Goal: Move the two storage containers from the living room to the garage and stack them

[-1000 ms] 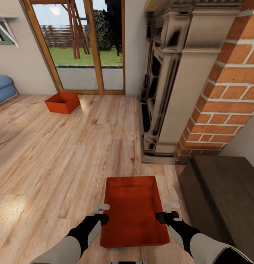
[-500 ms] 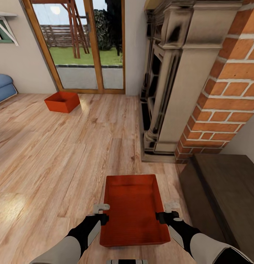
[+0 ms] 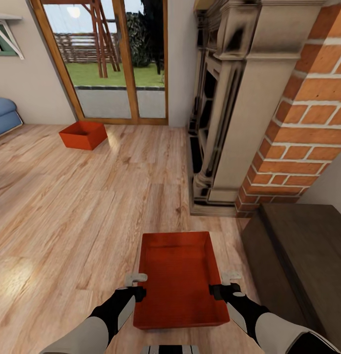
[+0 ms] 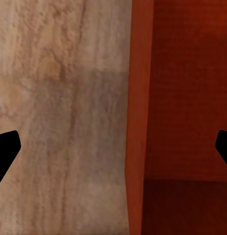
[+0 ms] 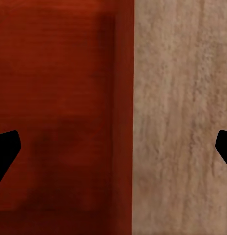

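One orange-red storage container (image 3: 178,278) lies on the light wood planks of the living room, just in front of me. My left gripper (image 3: 136,286) is open at its left wall, and in the left wrist view (image 4: 113,152) that wall (image 4: 140,122) runs between the spread fingertips. My right gripper (image 3: 224,284) is open at the right wall; the right wrist view (image 5: 113,152) shows this wall (image 5: 124,98) between its fingertips. Neither pair of fingers is closed on the wall. The second storage container (image 3: 83,135) sits far off by the glass doors.
A brick fireplace (image 3: 249,113) with a stone surround rises close on the right, and a dark wooden cabinet (image 3: 300,265) stands beside my right arm. Wood-framed glass doors (image 3: 109,59) are at the back, and a blue sofa (image 3: 3,115) is at the far left.
The whole picture has slid slightly upward, so the camera has moved. Both grippers keep their place in the view and stay open at the near container's walls.
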Controlling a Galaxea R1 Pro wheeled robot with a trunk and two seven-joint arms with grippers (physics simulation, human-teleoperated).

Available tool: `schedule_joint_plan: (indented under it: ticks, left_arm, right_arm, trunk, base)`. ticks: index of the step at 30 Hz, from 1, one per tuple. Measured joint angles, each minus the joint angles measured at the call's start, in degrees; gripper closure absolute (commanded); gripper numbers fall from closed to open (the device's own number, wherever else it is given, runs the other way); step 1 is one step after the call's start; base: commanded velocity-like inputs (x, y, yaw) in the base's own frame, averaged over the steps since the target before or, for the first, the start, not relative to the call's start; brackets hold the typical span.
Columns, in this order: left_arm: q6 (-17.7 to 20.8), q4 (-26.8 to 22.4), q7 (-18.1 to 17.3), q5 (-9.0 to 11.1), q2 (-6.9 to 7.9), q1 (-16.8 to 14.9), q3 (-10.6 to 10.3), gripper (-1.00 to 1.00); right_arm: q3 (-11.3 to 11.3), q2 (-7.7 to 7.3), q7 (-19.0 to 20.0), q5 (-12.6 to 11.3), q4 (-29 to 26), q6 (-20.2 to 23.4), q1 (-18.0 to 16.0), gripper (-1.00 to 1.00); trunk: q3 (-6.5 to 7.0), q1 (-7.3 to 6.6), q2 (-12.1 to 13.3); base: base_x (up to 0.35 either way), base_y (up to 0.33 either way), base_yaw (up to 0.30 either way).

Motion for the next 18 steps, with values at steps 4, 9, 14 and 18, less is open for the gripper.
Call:
schedule_joint_plan:
  ticks: [4, 9, 14, 18]
  left_arm:
    - [0.00, 0.04, 0.00, 0.03, 0.02, 0.00, -0.01, -1.00]
    - [0.00, -0.01, 0.00, 0.03, 0.04, 0.00, -0.02, -1.00]
    - [0.00, -0.03, 0.00, 0.03, 0.04, 0.00, -0.01, -1.00]
    - [0.00, -0.03, 0.00, 0.03, 0.04, 0.00, 0.01, -1.00]
  right_arm:
    - [0.00, -0.04, 0.00, 0.00, 0.01, -0.01, 0.00, -1.00]
    - [0.00, -0.05, 0.00, 0.00, 0.01, -0.01, 0.00, -1.00]
    - [0.00, -0.05, 0.00, 0.00, 0.01, -0.01, 0.00, -1.00]
    - [0.00, -0.05, 0.00, 0.00, 0.01, -0.01, 0.00, -1.00]
  trunk:
    - [-0.72, 0.88, -1.60]
    - [-0.90, 1.10, -2.02]
    - [-0.90, 1.10, -2.02]
    - [-0.90, 1.10, -2.02]
  base:
    - [0.000, 0.000, 0.000]
    - [0.000, 0.000, 0.000]
    - [0.000, 0.000, 0.000]
    - [0.000, 0.000, 0.000]
